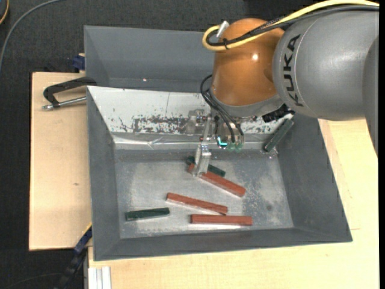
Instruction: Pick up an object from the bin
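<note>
At back of grey metal bin (102, 161), gripper (203, 160) by upper end of flat reddish-brown stick (224, 184), grip opening unclear.

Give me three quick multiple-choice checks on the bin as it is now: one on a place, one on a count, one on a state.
1. Where in the bin is the gripper?
A. Front left corner
B. At the upper-left end of the topmost reddish-brown stick
C. Against the right wall

2. How many reddish-brown sticks lie on the floor?
A. One
B. Three
C. Five

3. How does the dark green stick at front left lie?
A. Flat on the floor
B. Upright
C. Leaning on a wall

Answers:
1 B: it hangs right at that stick's end, mid-floor.
2 B: the topmost one plus two more nearer the front.
3 A: its whole length rests on the floor.
</note>
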Tool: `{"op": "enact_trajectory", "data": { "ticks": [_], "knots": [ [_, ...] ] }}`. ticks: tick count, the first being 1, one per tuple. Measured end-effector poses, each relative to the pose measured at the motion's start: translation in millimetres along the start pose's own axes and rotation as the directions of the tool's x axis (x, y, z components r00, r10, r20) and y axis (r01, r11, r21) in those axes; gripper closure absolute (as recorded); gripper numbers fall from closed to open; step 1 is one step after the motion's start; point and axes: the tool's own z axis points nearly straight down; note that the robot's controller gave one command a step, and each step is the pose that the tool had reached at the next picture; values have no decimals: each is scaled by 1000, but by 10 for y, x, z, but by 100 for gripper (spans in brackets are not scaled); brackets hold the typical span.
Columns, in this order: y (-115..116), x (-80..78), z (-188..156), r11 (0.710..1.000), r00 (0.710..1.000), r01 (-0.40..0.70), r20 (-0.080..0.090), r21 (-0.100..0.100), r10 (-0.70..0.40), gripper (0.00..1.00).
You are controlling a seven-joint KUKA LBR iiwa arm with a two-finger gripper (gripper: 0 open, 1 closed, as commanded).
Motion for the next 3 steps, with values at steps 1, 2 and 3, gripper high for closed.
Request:
{"op": "enact_trajectory", "data": {
  "ticks": [1, 2, 3],
  "knots": [
    [-675, 233, 796, 968, 968, 251, -2, 0, -251, 0],
    [-897, -1, 1210, 943, 943, 333, 4, 2, -333, 0],
    [-886, -3, 1188, 943, 943, 334, 5, 1, -334, 100]
  ]
}}
